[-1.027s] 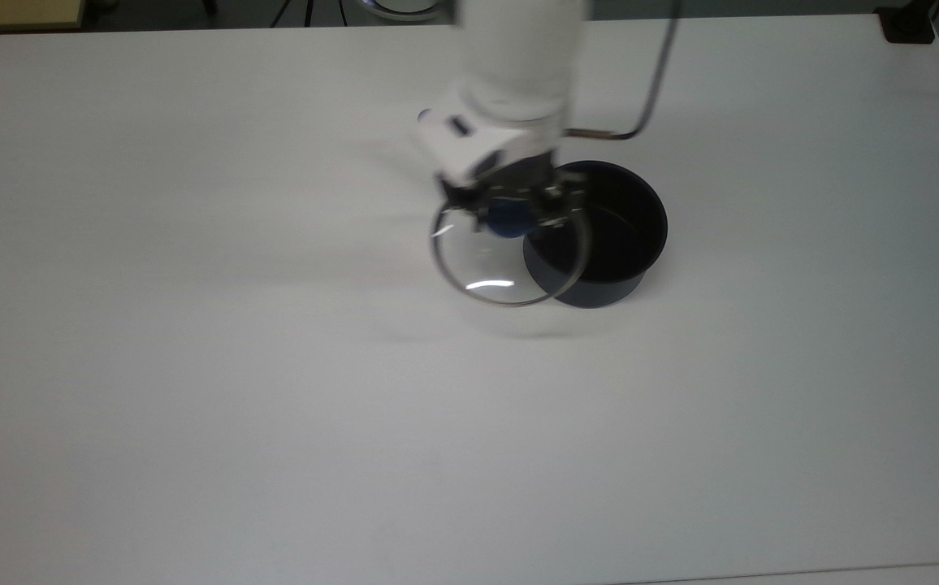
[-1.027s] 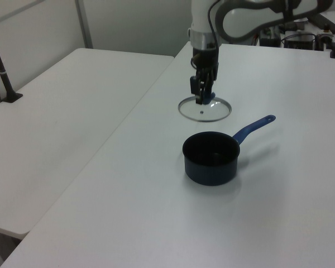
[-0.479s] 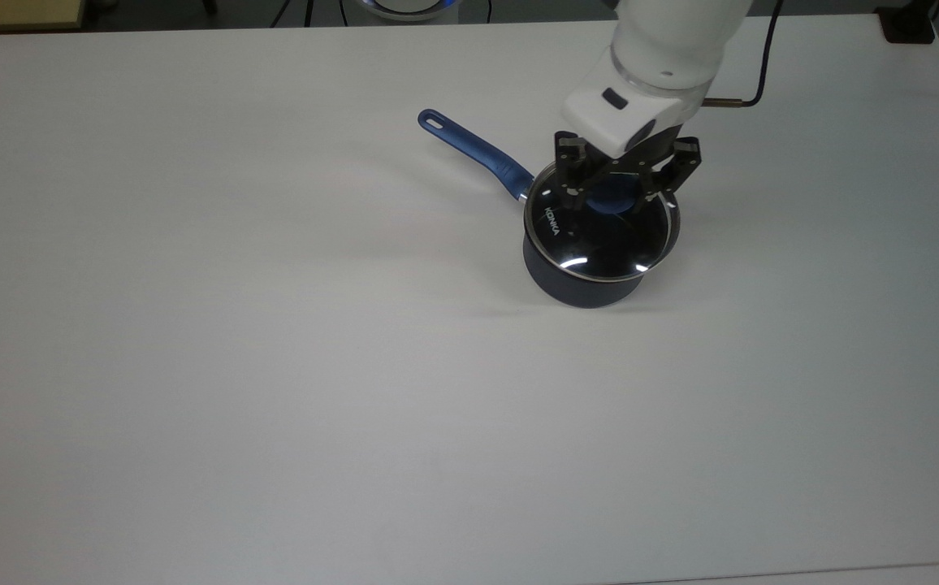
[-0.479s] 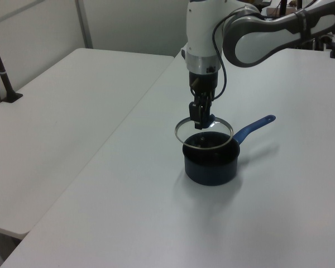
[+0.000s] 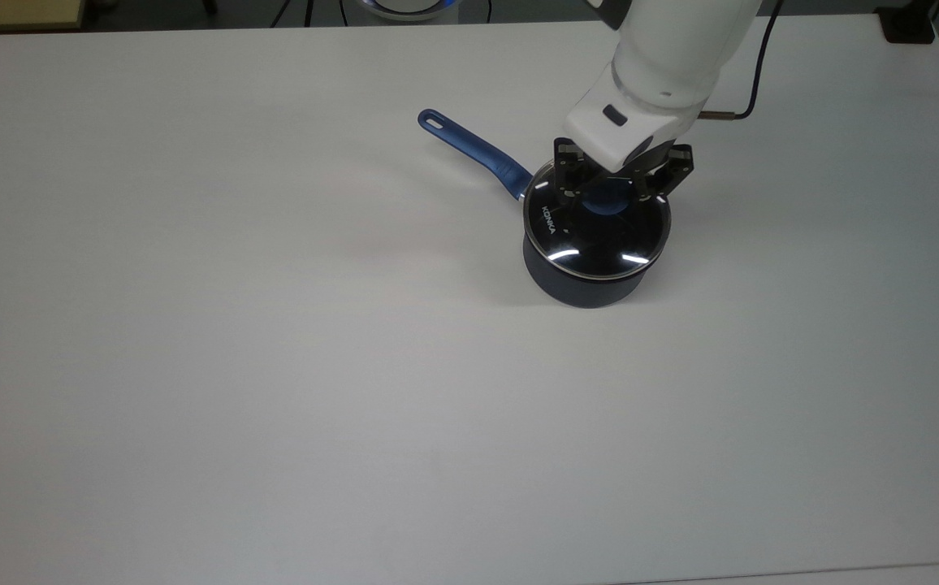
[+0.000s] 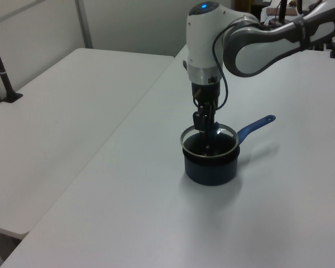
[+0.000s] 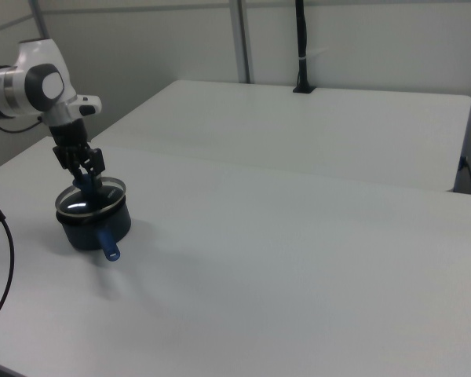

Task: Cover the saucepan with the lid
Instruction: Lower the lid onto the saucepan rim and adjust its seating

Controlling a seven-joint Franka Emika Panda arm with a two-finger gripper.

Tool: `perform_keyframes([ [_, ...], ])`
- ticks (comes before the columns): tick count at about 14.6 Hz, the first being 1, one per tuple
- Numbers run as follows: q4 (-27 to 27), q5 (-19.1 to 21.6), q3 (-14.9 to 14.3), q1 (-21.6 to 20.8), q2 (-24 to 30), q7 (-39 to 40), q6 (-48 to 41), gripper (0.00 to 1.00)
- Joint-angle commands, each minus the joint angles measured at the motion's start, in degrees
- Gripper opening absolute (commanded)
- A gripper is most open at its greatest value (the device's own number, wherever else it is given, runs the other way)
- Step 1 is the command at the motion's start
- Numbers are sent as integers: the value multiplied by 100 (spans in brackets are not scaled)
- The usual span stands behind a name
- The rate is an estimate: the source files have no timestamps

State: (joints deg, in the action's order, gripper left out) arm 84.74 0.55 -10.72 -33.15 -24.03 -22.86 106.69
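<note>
- The saucepan point(image 5: 591, 276) stands on the white desk point(image 5: 274, 366), a little right of centre in the top view, its long blue handle point(image 5: 476, 152) running off toward ten o'clock from the pot.
- The lid point(image 5: 597, 227) hangs just above the pan's mouth. In the top view its steel rim follows the pan's rim closely all round, and in the left view it looks level, but I judge it not yet seated.
- The tool point(image 5: 614, 191) comes straight down over the lid's middle, its two dark fingers point(image 5: 564, 180) standing either side of the blue knob point(image 5: 604, 203). They look closed on the knob, more like a clamp than a loosened hold, though I would not swear to it.
- Holding by the knob makes sense: it sits at the centre, so the glass hangs flat and meets the rim evenly.
- The white KONKA lettering point(image 5: 550, 219) sits at about nine o'clock on the glass, near the handle's root.
- From the right view, the handle points toward the camera and the arm stands directly above the pot.
- To my eye the placing is not yet done; what remains is to lower the lid onto the pan, let go and lift straight away, so the fingers do not catch the knob and drag the lid askew.
</note>
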Motion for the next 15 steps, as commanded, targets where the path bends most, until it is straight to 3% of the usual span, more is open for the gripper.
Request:
perform_keyframes([
  [1, 296, -204, -79, -104, 109, -43, -69, 39],
  [8, 306, -214, -79, -131, 109, -52, -60, 40],
  [15, 411, -205, -79, -430, 101, -183, -43, 41],
])
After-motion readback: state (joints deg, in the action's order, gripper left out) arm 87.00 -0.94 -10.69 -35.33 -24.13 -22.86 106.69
